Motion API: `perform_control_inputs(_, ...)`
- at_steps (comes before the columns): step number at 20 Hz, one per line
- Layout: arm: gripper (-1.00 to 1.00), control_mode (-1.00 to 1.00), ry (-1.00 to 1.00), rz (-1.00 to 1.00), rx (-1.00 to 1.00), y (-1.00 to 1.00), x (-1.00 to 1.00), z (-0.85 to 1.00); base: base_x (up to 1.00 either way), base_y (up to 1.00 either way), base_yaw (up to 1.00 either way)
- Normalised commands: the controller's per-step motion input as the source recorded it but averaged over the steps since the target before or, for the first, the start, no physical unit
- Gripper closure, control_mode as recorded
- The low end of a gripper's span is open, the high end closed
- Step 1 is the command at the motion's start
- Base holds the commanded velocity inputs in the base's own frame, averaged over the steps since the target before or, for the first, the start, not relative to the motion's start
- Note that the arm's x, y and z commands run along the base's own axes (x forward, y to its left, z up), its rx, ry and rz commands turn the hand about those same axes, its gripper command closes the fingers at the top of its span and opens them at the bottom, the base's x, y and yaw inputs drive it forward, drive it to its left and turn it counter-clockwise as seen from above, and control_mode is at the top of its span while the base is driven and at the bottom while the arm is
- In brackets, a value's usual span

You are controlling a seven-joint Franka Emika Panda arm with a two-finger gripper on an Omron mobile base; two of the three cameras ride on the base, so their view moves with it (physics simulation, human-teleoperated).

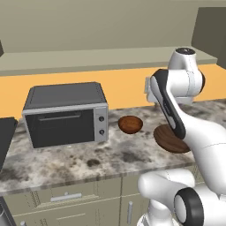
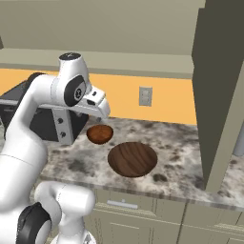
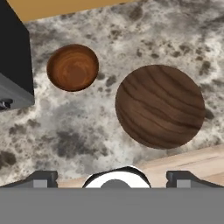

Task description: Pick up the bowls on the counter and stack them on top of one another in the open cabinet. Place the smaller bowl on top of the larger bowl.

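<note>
Gripper (image 3: 112, 177): the two dark fingertips (image 3: 43, 178) are being shown spread to the far sides of the hand view's bottom edge, jaws standing wide apart, nothing being held between them.
Gripper position: it is being carried above the counter (image 3: 87, 140), looking down on both bowls; in the right base view the hand (image 2: 95, 107) is being seen hanging just above and beside the smaller bowl, not touching it.
Smaller bowl (image 3: 72, 67): round, reddish-brown, being seen resting on the counter mouth-up, its hollow facing the hand camera; in the left base view it (image 1: 130, 124) is being found just right of the toaster oven.
Larger bowl (image 3: 160, 106): wide, dark brown, wood grain running across it, being seen lying on the counter close to the front edge; in the right base view it (image 2: 133, 158) is sitting nearer the camera than the smaller bowl.
Bowl spacing: the two are being kept near each other, apart, with a strip of speckled worktop between them.
Larger bowl, left base view (image 1: 170, 140): partly being covered by the white arm.
Toaster oven (image 1: 66, 114): grey, door closed, standing on the counter to the left of the smaller bowl.
Open cabinet (image 1: 88, 59): the long beige-olive ledge is being seen above the orange wall, no bowl on the part in view.
Wall outlet (image 2: 145, 96): being shown on the orange wall behind the bowls.
</note>
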Motion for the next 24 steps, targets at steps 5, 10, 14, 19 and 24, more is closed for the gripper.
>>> perform_control_inputs(5,-1.00,-1.00,0.00,-0.12,0.03,-0.22,-0.19,-0.07,0.00,0.00,0.00)
perform_control_inputs(10,-1.00,-1.00,0.00,-0.13,0.01,-0.22,-0.21,-0.13,0.00,0.00,0.00)
perform_control_inputs(14,-1.00,-1.00,-0.01,-0.12,0.00,-0.18,-0.16,-0.12,0.00,0.00,0.00)
perform_control_inputs(19,-1.00,-1.00,0.00,-0.12,0.02,-0.24,-0.15,-0.11,0.00,0.00,0.00)
perform_control_inputs(24,-1.00,-1.00,0.00,-0.13,0.03,-0.23,-0.16,-0.13,0.00,0.00,0.00)
